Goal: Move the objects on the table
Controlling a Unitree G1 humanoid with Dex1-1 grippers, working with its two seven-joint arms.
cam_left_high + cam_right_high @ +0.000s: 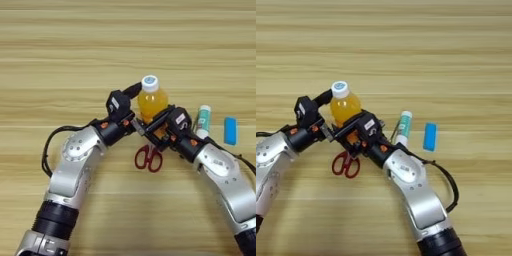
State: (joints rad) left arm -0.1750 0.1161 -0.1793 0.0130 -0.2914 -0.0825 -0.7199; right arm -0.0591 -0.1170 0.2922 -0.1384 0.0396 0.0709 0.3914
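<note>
The orange-juice bottle (151,101) with its white cap (149,81) is held in the air above mid-table, between both grippers. My left gripper (134,107) is open at the bottle's left side, one finger up at the neck and the other low in front. From the right, my right gripper (157,131) is shut on the bottle's lower part, where orange shows between its fingers. Red-handled scissors (148,157) lie just below them. The white tube with green label (203,120) and the flat blue block (230,131) lie to the right. A thin shaft (394,131) beside the tube may be the screwdriver; its handle is hidden.
The light-brown wood-grain table (75,50) stretches wide behind and to the left of the bottle. My two forearms come in from the bottom corners and cross the near part of the table. A black cable (47,145) loops off the left arm.
</note>
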